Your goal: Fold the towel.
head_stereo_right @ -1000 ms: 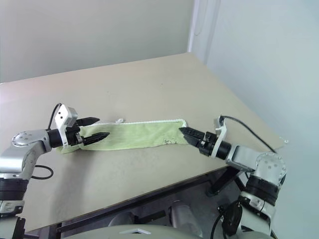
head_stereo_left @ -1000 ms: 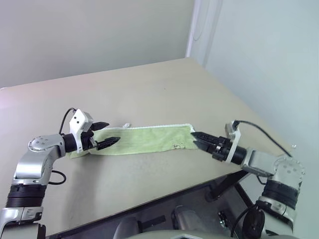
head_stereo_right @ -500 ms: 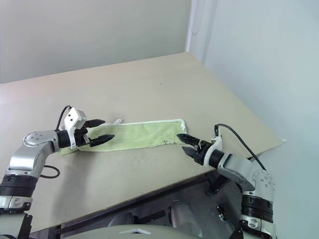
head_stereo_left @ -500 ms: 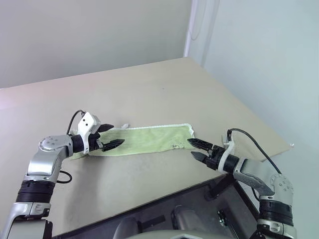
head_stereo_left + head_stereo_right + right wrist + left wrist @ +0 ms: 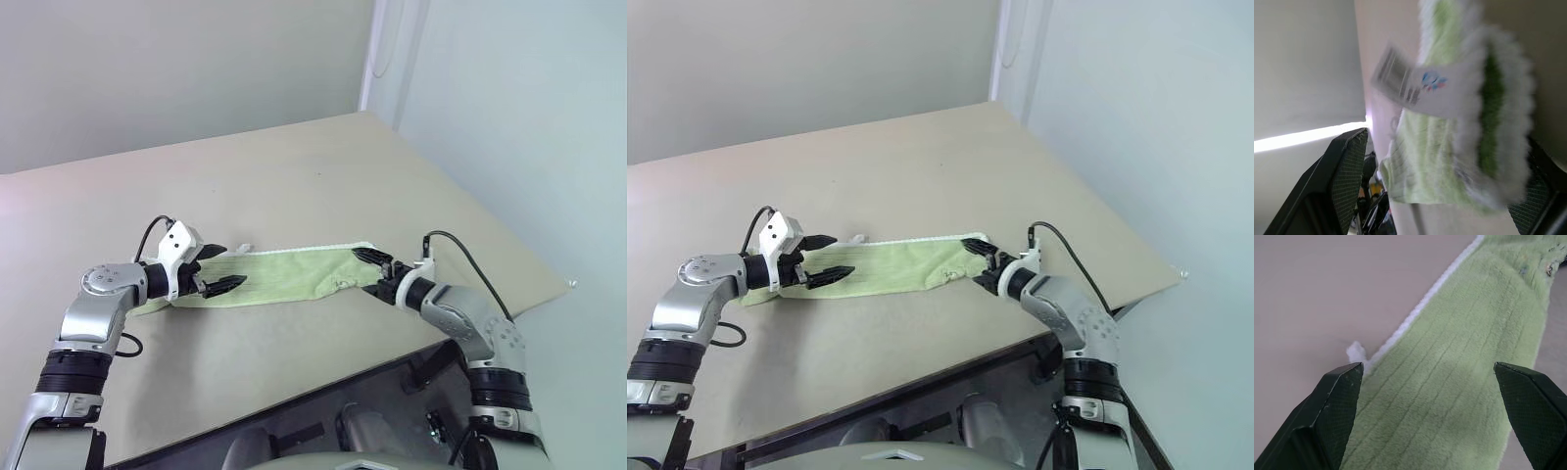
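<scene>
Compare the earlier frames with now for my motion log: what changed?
The right gripper rolled and swung in to the towel's right end, jaws open around its corner, which now looks bunched. The left gripper stayed open over the left end, and the towel stayed a flat strip on the table.

Silver jointed arms, black cables, black textured fingers.

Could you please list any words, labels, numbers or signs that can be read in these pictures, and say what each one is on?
No text can be read.
White care tag on the towel: grey lines of print and small blue and red marks, too blurred to read.
Small dark mark on the towel: too small to make out.
The table and the walls carry no writing.
</scene>
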You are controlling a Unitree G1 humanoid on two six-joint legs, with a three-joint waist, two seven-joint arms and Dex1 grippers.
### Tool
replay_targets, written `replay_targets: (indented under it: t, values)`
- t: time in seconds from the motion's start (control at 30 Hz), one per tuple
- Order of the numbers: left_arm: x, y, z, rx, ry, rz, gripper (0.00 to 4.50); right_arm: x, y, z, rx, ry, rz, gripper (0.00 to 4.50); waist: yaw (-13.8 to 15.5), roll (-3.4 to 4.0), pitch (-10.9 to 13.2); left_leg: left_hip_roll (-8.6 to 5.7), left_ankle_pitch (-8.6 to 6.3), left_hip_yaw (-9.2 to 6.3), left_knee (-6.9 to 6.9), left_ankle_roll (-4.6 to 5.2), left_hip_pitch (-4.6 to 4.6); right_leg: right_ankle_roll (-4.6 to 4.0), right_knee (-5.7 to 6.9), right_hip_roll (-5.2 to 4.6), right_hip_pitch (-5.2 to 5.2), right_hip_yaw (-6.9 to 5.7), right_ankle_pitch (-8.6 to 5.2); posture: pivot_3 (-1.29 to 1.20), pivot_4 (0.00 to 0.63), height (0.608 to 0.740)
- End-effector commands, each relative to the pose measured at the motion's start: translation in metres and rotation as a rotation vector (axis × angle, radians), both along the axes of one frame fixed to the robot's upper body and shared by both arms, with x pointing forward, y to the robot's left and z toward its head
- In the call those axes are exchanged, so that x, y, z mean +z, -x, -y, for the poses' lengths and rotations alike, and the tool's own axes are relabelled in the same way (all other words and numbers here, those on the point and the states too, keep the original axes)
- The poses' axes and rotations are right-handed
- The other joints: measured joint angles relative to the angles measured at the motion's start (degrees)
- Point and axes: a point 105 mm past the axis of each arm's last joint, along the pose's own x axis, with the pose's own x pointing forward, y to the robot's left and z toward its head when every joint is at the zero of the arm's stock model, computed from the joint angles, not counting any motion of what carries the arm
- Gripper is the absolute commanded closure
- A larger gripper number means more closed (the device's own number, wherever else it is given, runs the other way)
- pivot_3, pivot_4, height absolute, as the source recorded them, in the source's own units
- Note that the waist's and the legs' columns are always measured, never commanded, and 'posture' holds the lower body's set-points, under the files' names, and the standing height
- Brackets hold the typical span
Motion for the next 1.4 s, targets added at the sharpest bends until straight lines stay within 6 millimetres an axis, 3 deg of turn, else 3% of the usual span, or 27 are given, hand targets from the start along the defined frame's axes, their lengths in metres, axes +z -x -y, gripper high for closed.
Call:
replay_targets:
  t: [0.03,0.1,0.37,0.4,0.6,0.77,0.87,0.97,1.07,1.23,1.4]
  values:
    - [0.014,-0.006,-0.007,0.03,0.001,0.055,0.0,0.006,-0.006,-0.001,-0.006,0.012,0.034,0.93,0.13,0.0,0.0,-0.01,0.0,0.0,0.0,0.0,0.0,0.04,-0.02,-0.02,-0.03,0.0,0.02,0.0,0.0,0.74]
    - [0.013,-0.005,-0.008,0.031,-0.001,0.055,0.0,0.006,-0.007,0.003,-0.018,0.033,0.043,1.37,0.14,0.0,0.0,-0.02,0.0,0.01,0.0,0.0,-0.01,0.12,-0.06,-0.04,-0.04,0.0,0.06,0.0,0.0,0.74]
    - [0.012,-0.009,-0.012,0.054,-0.007,0.063,0.0,0.01,-0.014,0.044,-0.115,0.094,0.074,4.3,0.11,0.0,0.0,-0.02,0.0,0.01,0.0,0.0,0.0,0.01,-0.03,-0.03,-0.04,-0.01,-0.01,0.0,0.0,0.74]
    - [0.012,-0.009,-0.012,0.056,-0.007,0.063,0.0,0.01,-0.013,0.052,-0.117,0.117,0.08,4.46,0.14,0.01,0.0,-0.02,0.0,0.01,0.0,0.0,0.0,0.01,-0.03,-0.03,-0.04,-0.01,-0.01,0.0,0.0,0.74]
    - [0.012,-0.011,-0.013,0.066,-0.011,0.068,0.0,0.014,-0.01,0.094,-0.088,0.265,0.098,4.46,0.39,0.0,0.0,-0.03,0.0,0.03,0.0,0.0,-0.01,0.01,-0.06,-0.04,-0.04,0.0,-0.01,0.0,0.0,0.74]
    - [0.013,-0.012,-0.013,0.075,-0.007,0.074,0.0,0.027,-0.021,0.125,-0.104,0.41,0.15,4.46,0.34,0.0,0.0,-0.05,0.0,0.08,0.0,0.0,-0.03,0.01,-0.03,-0.02,0.02,0.04,-0.01,0.0,0.0,0.74]
    - [0.014,-0.013,-0.014,0.079,-0.007,0.073,0.0,0.041,-0.031,0.139,-0.099,0.615,0.265,4.46,0.42,0.03,0.02,-0.05,0.0,0.1,0.0,0.01,-0.03,0.02,-0.01,0.0,0.06,0.06,-0.01,0.0,0.0,0.74]
    - [0.021,-0.019,-0.021,0.116,-0.009,0.096,0.0,0.06,-0.03,0.116,0.141,0.894,0.459,4.46,0.64,0.11,0.05,-0.06,0.0,0.14,0.01,0.0,0.04,0.04,-0.02,-0.01,0.0,0.09,-0.01,0.0,0.0,0.74]
    - [0.023,-0.019,-0.023,0.119,-0.017,0.103,0.0,0.058,-0.022,0.093,0.337,1.06,0.559,4.46,1.03,0.08,0.03,-0.04,0.0,0.11,-0.01,0.01,0.03,0.04,-0.02,0.04,-0.02,0.09,-0.01,0.0,0.0,0.74]
    - [0.022,-0.019,-0.027,0.136,-0.023,0.105,0.0,0.072,-0.01,0.037,0.537,1.043,0.728,4.46,1.67,0.05,0.02,-0.04,0.0,0.11,0.02,0.01,0.03,0.03,-0.04,0.02,-0.1,0.07,-0.01,0.0,0.0,0.74]
    - [0.022,-0.019,-0.026,0.137,-0.019,0.102,0.0,0.074,-0.008,-0.004,0.631,1.012,0.816,4.46,1.66,-0.01,-0.01,-0.06,0.0,0.08,0.04,0.01,0.02,0.05,-0.03,-0.01,-0.11,0.05,0.0,0.0,0.0,0.74]
